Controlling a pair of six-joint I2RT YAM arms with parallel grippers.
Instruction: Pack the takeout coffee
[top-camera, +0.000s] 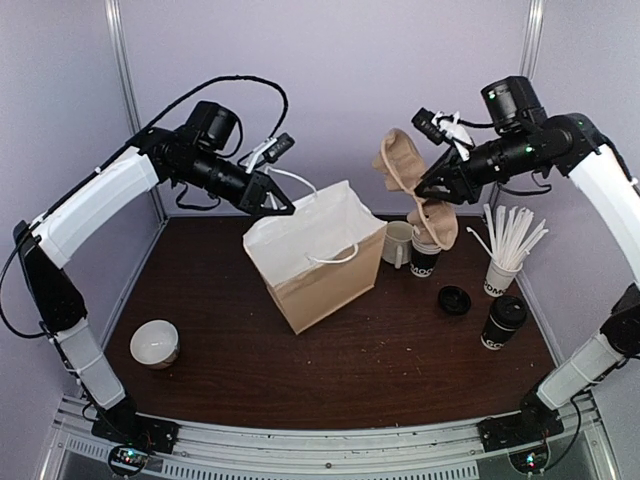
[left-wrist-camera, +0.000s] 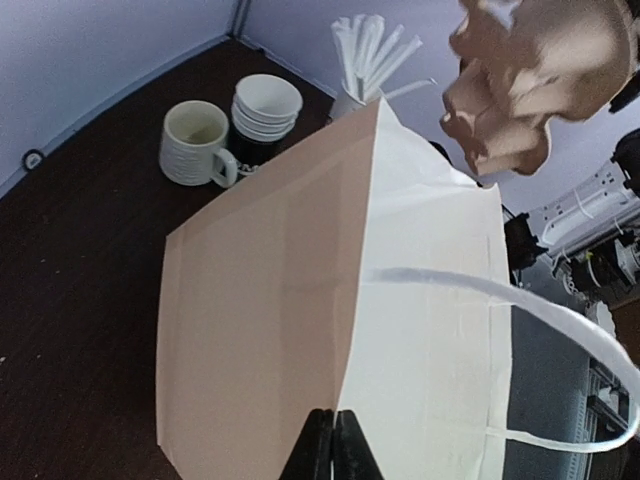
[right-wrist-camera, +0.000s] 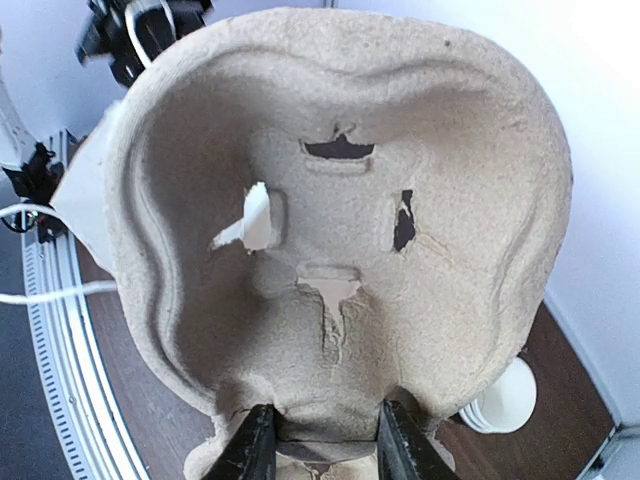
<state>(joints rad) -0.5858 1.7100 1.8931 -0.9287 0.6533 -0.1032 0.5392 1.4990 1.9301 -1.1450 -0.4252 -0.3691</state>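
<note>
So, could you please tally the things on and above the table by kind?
Paper bag: 1
Pulp cup carrier: 1
Ceramic mug: 1
Stack of paper cups: 1
Takeout coffee: 1
Cup of white sticks: 1
Loose black lid: 1
White bowl: 1
Total: 8

The left arm (top-camera: 95, 205), at the left of the frame, and the right arm (top-camera: 615, 190), at the right edge, are built alike: smooth white shells on the long links, matt black cylindrical joints between them, and black bases (top-camera: 130, 432) at the bottom. A thin black cable (top-camera: 230, 80) arcs over the left arm at upper left, and short white leads (top-camera: 455, 128) show beside the black wrist housings. The left gripper (left-wrist-camera: 333, 415) and right gripper (right-wrist-camera: 328, 430) have slim, tapered black fingers
</note>
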